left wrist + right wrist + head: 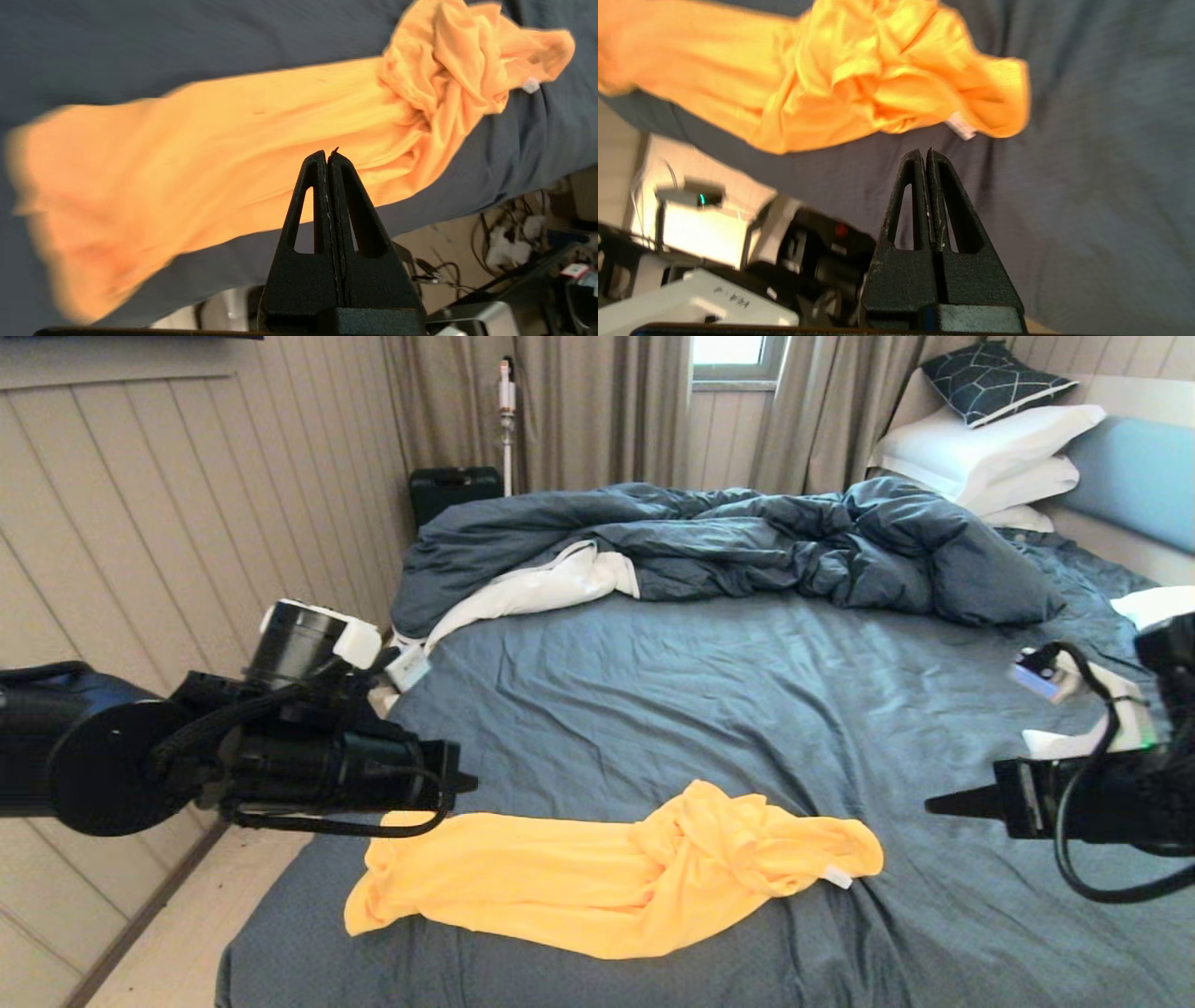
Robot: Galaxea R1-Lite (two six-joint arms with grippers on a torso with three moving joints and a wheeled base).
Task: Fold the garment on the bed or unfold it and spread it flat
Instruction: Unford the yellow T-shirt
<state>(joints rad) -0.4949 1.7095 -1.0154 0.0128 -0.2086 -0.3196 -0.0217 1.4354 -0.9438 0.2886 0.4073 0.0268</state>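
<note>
The yellow-orange T-shirt (597, 873) lies crumpled in a long band across the near part of the bed (709, 691), bunched and twisted at its right end, where a small white label shows. My left gripper (464, 783) hangs shut and empty above the shirt's left end; the left wrist view has its tips (327, 154) over the shirt (224, 140). My right gripper (934, 805) is shut and empty, held above the sheet a short way right of the shirt's bunched end (878, 79); its tips (924, 153) point at bare sheet.
A dark blue duvet with white lining (728, 546) is heaped across the far half of the bed. White pillows (990, 453) lean on the light blue headboard (1134, 476) at the far right. A panelled wall (187, 504) runs along the left, beyond a strip of floor.
</note>
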